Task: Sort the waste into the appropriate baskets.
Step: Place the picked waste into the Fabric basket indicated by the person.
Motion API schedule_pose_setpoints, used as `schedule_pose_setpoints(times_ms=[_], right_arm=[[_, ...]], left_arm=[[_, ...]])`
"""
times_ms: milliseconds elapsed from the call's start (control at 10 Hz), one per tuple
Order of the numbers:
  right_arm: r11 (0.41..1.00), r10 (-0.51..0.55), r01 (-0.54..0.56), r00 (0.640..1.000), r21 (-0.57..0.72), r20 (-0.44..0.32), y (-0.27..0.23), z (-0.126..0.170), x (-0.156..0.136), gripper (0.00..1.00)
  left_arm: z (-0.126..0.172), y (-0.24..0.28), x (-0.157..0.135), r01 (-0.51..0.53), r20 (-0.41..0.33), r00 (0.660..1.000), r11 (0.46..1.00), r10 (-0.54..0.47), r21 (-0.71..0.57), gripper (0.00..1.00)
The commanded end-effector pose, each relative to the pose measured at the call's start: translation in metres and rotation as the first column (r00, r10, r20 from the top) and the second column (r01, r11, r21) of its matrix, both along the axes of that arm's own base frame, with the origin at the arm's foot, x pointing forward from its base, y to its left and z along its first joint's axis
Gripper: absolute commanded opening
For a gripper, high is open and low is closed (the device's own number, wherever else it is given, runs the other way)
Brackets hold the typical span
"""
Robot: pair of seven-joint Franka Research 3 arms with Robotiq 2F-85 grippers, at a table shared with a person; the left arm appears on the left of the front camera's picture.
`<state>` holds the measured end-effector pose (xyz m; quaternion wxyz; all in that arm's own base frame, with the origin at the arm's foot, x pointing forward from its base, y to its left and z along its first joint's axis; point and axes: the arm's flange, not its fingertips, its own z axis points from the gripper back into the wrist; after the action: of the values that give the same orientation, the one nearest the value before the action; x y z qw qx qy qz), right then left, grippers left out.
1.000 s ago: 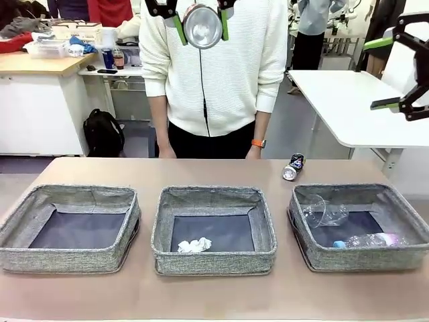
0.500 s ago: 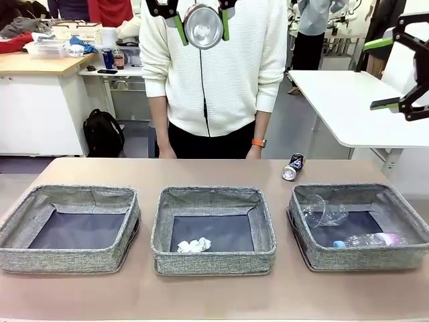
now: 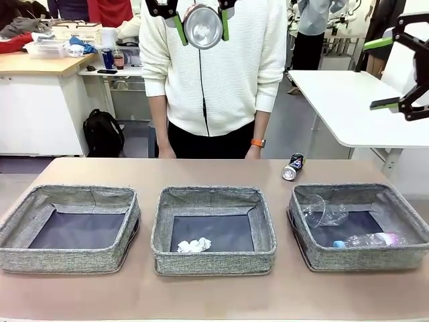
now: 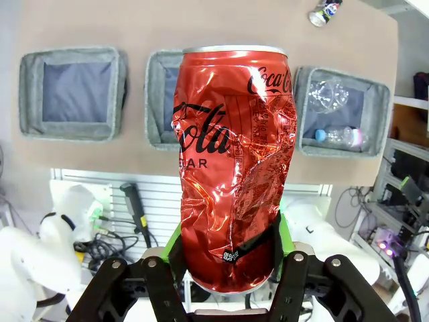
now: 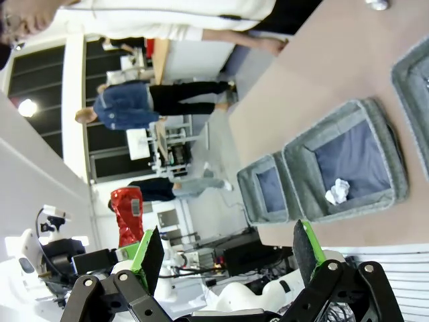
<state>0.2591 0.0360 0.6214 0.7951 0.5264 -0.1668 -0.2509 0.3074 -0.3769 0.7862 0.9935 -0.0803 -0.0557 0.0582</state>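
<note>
The left gripper [image 4: 229, 249] is raised high above the table [image 3: 214, 295], its green pads pressed against the lower sides of a crushed red can [image 4: 231, 168], which lies roughly level between the fingers with its top end pointing toward the far side of the table. In the front view the can's round silver end faces the camera, in front of the chest of the person [image 3: 214, 87] standing at the far side. The right gripper [image 5: 228, 245] hangs high off the right side of the table with its fingers spread wide and nothing between them. Three grey baskets sit in a row along the near side of the table. The left basket [image 3: 70, 258] shows only its dark bottom. The middle basket [image 3: 214, 263] holds a crumpled paper ball [image 3: 194, 245] near its front wall. The right basket [image 3: 362, 258] holds a clear plastic cup [image 3: 324, 213] lying on its side and a clear bottle [image 3: 372, 239] with a blue cap. A dark can [image 3: 293, 166] lies on the table just behind the right basket, near the person's hand [image 3: 253, 153].
</note>
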Motion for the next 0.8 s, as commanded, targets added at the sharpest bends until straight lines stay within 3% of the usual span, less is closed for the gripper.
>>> schedule_pose_setpoints(times_ms=[0,700], right_arm=[[1.000,0.018,-0.018,1.000,0.012,0.019,-0.0012,0.0013,0.0037,1.00],[1.000,0.018,-0.018,1.000,0.012,0.019,-0.0012,0.0013,0.0037,1.00]], left_arm=[[-0.0004,0.0023,-0.0022,-0.017,0.012,1.000,1.000,0.017,-0.001,0.57],[-0.0004,0.0023,-0.0022,-0.017,0.012,1.000,1.000,0.017,-0.001,0.57]])
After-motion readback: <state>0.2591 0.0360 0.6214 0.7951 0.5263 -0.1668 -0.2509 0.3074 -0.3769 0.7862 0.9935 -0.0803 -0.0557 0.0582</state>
